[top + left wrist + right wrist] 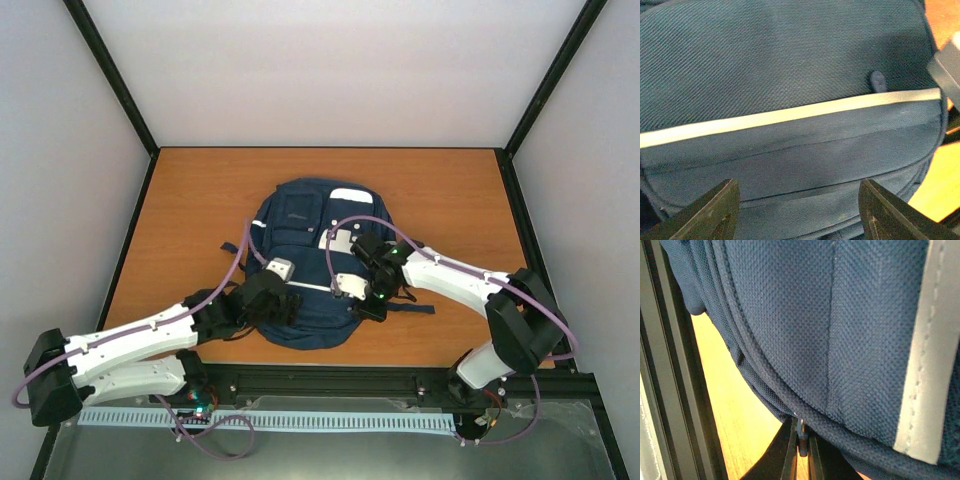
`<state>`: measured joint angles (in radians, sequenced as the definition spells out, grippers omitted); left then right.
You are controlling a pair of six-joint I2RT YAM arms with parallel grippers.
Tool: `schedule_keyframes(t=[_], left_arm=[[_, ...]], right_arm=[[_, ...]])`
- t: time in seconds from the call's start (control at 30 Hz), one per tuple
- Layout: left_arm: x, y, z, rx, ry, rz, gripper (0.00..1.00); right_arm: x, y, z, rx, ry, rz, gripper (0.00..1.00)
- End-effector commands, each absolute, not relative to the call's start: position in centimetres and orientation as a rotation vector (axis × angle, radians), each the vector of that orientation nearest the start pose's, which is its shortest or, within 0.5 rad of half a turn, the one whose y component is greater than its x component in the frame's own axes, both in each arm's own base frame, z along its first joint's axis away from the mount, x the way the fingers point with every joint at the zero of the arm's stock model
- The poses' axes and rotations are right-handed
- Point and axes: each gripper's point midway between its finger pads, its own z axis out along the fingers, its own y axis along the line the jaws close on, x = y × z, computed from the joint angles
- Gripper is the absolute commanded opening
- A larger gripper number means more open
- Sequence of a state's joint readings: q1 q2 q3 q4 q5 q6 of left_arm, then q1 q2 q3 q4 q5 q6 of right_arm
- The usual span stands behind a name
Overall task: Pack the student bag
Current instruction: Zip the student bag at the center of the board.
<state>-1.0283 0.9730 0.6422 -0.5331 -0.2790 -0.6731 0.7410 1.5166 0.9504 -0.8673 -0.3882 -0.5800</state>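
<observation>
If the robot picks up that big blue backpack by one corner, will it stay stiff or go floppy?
Probably floppy: the student bag is soft woven cloth lying slumped on the table, so it would likely droop from wherever it's lifted. It looks fairly flat, so maybe light for its size. The rough weave probably grips well, and it shouldn't roll.

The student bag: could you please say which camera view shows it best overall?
The top external view: nearly the whole student bag shows, lying on the table. The left wrist view gives only a striped front panel; the right wrist view only its edge, close up.
</observation>
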Motion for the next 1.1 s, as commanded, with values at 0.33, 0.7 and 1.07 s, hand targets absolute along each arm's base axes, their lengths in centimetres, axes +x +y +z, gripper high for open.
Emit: schedule_keyframes(t=[0.33, 0.7, 1.07], left_arm=[[18.2, -30.3, 14.9, 0.97, 2.094, -0.369, 0.6], [18.0, -32.3, 13.2, 1.213, 1.915, -0.298, 0.46], [16.5, -32.8, 12.0, 1.352, 1.867, -0.298, 0.48]], right_arm=[[17.7, 22.2, 7.5, -1.855, 2.347, 0.69, 0.03], [17.5, 21.9, 6.6, -1.866, 2.38, 0.702, 0.03], [17.8, 21.8, 6.7, -1.857, 2.401, 0.703, 0.03]])
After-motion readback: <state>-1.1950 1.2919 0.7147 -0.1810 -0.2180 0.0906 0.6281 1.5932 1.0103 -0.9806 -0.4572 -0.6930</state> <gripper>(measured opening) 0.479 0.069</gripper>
